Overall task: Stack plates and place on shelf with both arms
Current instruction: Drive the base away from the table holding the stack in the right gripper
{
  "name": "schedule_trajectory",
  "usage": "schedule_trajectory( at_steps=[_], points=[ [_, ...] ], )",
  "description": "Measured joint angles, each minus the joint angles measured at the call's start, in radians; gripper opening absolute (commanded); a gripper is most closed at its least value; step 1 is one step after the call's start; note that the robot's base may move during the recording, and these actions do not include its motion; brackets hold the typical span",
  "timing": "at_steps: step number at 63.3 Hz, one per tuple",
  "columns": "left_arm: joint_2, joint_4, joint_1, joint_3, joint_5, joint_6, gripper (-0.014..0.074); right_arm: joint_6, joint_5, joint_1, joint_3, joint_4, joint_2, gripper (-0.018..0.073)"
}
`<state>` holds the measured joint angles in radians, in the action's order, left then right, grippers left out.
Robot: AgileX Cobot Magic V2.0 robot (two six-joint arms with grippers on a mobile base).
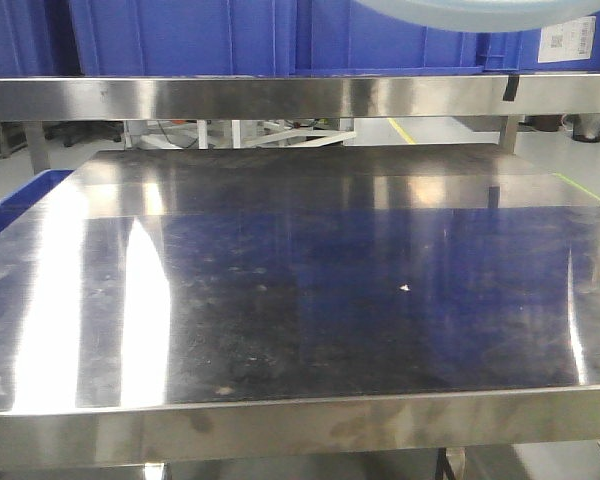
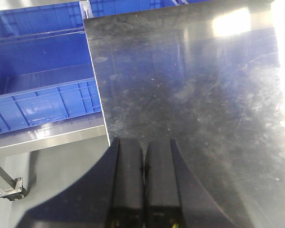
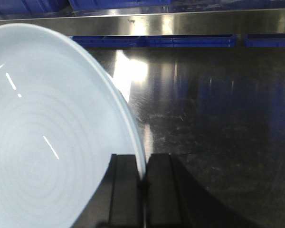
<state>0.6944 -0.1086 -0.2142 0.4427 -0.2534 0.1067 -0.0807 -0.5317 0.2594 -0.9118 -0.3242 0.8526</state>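
One plate (image 3: pixel 47 133) seen, held above tabletop (image 3: pixel 218 123), rim pinched between right gripper (image 3: pixel 143 185) jaws; its edge showed at front view's top, above shelf (image 1: pixel 280 97) rail. Left gripper (image 2: pixel 143 185) pressed together, empty, over tabletop edge beside crate (image 2: pixel 38 104)

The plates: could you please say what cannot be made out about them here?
Front view: plate cut off by the top edge; only a sliver shows.
Right wrist view: plate cut off left and below; whether one or two stacked, cannot tell.
Left wrist view: no plate in sight.
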Motion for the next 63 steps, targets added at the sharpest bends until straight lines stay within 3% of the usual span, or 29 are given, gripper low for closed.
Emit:
schedule_trajectory(
  at_steps=[63],
  points=[
    [0.000,0.000,0.000,0.000,0.000,0.000,0.0084,0.000,0.001,0.000,0.000,0.000,0.000,0.0056]
  ],
)
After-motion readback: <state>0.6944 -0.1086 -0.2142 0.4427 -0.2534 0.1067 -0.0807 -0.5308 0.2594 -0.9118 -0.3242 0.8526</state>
